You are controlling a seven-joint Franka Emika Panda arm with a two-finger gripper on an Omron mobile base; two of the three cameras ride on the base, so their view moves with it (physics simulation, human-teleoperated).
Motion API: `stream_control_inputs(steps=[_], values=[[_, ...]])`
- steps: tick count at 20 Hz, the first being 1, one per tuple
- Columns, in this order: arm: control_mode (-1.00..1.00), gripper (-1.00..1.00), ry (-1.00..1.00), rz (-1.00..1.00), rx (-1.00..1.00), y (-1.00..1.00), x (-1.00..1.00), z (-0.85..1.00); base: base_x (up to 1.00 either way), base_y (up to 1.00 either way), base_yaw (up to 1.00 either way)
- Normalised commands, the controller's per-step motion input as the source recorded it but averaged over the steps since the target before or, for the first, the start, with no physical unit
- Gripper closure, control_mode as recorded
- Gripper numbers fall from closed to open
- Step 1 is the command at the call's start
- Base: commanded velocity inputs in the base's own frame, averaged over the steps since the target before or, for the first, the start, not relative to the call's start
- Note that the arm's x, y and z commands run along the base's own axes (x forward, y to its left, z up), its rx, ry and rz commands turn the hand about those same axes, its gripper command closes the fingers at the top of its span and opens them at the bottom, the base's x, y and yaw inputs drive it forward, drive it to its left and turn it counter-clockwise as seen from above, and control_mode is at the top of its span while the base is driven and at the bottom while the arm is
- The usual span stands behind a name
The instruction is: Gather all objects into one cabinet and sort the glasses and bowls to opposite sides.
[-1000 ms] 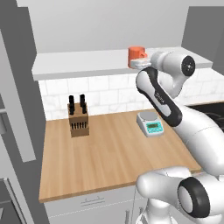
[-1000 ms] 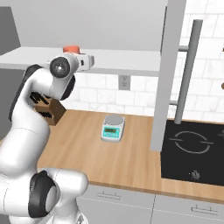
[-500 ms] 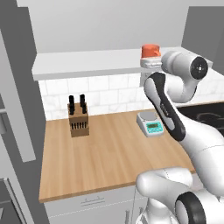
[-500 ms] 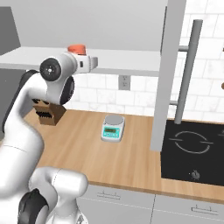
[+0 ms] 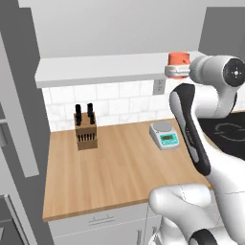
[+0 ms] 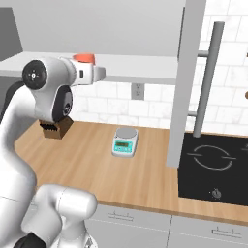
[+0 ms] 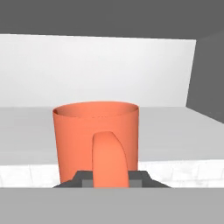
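A coral-orange mug (image 7: 96,135) faces me with its handle (image 7: 110,159) pointing at the camera. My gripper (image 7: 110,178) is shut on that handle, one dark finger on each side. In the base views the mug (image 5: 179,59) (image 6: 85,58) rides at the level of the pale grey shelf (image 5: 105,68) of the cabinet, at the shelf's front edge near its middle. The white hand and gripper (image 5: 176,72) (image 6: 87,68) sit just in front of it. The cabinet's open grey door (image 6: 186,82) with its long bar handle (image 6: 209,77) stands to the right. The shelf behind the mug looks bare.
On the wooden counter (image 5: 115,167) stand a knife block (image 5: 86,128) at the back left and a small kitchen scale (image 5: 164,135) (image 6: 124,141) near the wall. A black hob (image 6: 213,164) lies to the right, past the door. A wall socket (image 6: 138,90) sits under the shelf.
The arm has drawn back from the shelf, carrying the mug with it. The grip on the handle is unchanged.
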Motion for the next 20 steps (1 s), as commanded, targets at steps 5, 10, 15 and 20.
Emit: stream_control_inputs(steps=[5, 10, 15, 20], values=[[-1.00, 1.00, 0.00, -0.05, 0.00, -0.01, -0.75, 0.03, 0.00, 0.00, 0.00], [-1.00, 1.00, 0.00, 0.00, 0.00, 0.00, -0.47, 0.13, 0.00, 0.00, 0.00], [-1.00, 1.00, 0.00, 0.00, 0.00, 0.00, -0.38, 0.16, 0.00, 0.00, 0.00], [-1.00, 1.00, 0.00, 0.00, 0.00, 0.14, -0.37, 0.07, 0.00, 0.00, 0.00]])
